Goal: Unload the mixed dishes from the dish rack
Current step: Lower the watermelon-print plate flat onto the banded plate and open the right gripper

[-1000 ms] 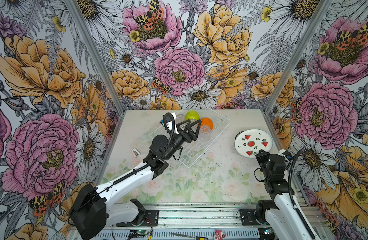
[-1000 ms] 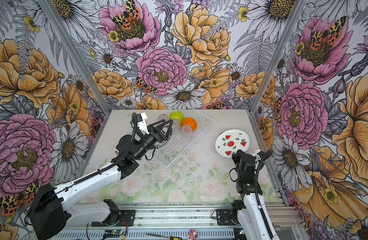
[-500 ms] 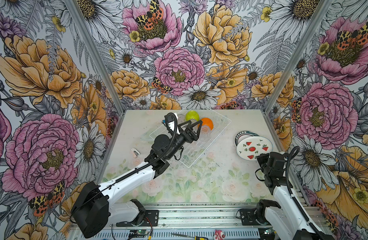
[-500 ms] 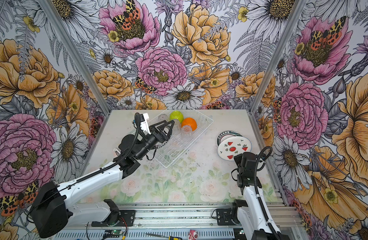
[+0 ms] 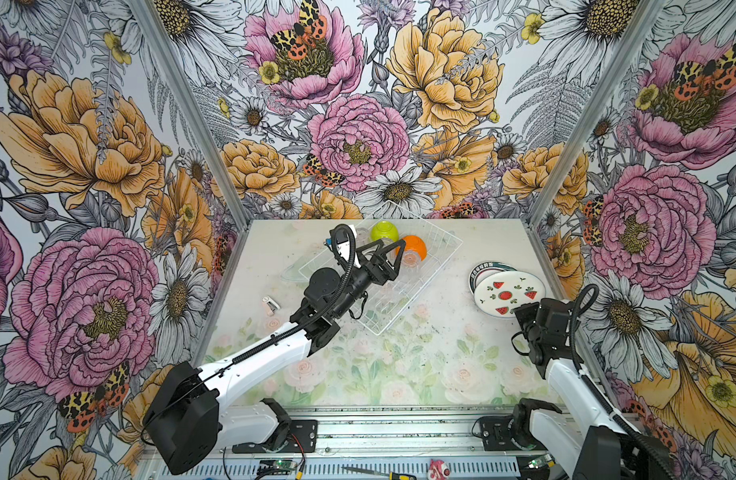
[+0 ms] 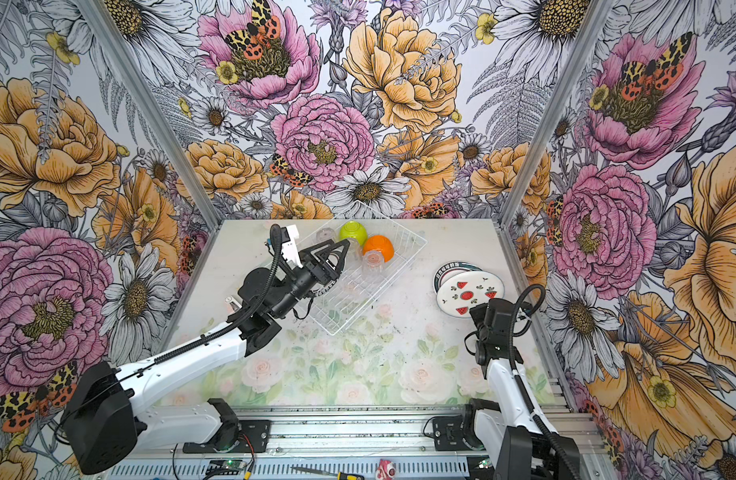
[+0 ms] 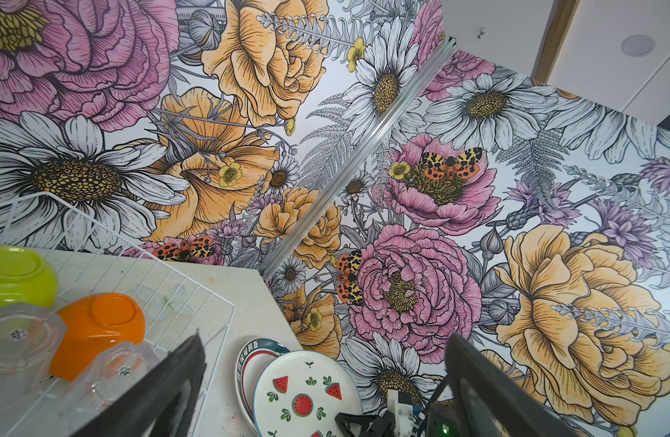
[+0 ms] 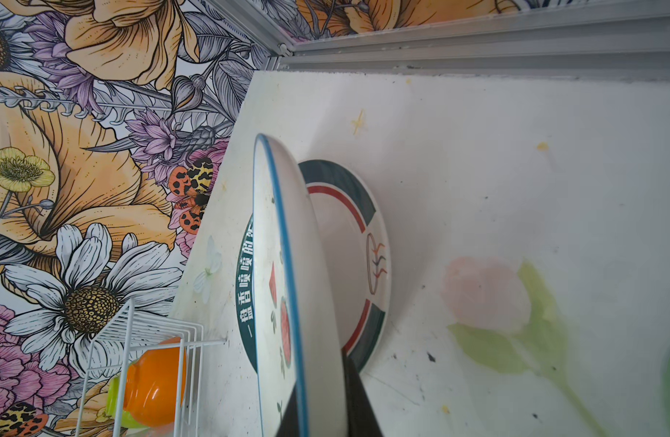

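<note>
The right hand is clenched on the near rim of a watermelon-print plate, holding it partly over a teal-and-red banded plate that lies flat on the surface by the right wall, close to the dish rack. The edge grip appears chosen so the plate can be lowered onto the other as a stack; the right wrist view shows a gap at the far edges, but whether the plates touch near the hand cannot be told. Across the middle, the left hand hangs over the rack with jaws spread wide and empty, apparently poised for the next pick. Just beyond it sit an overturned orange bowl, a lime-green bowl and clear tumblers, grouped at the rack's far end. With those pieces left inside, the unloading looks roughly part-done.
</note>
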Motion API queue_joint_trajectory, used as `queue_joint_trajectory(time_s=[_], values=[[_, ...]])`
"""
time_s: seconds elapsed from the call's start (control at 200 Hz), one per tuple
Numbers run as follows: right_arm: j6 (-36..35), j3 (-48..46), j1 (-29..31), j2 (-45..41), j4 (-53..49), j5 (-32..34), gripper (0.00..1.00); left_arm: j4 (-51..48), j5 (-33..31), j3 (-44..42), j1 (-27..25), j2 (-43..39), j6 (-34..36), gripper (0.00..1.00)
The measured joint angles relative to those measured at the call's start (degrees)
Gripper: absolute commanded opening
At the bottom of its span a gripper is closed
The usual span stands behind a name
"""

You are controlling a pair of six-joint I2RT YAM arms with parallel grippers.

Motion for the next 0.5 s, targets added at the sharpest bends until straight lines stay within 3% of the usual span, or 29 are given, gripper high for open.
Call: queue_joint_trajectory(time_s=[0.115,0.2,0.37,0.5], values=[[0.5,0.7,-0.2,2.1,0.9,-0.4,0.00,0.0,0.0,0.0,0.0,0.0,0.0,0.99],[0.9,1.0,-0.3,3.0,1.1,-0.7,0.11,0.0,0.0,0.0,0.0,0.0,0.0,0.99],[1.0,1.2,-0.8,3.5,0.6,-0.9,0.19,0.0,0.0,0.0,0.0,0.0,0.0,0.99],[1.2,1.2,-1.2,3.5,-0.2,-1.4,0.36,0.0,0.0,0.1,0.0,0.0,0.0,0.99]])
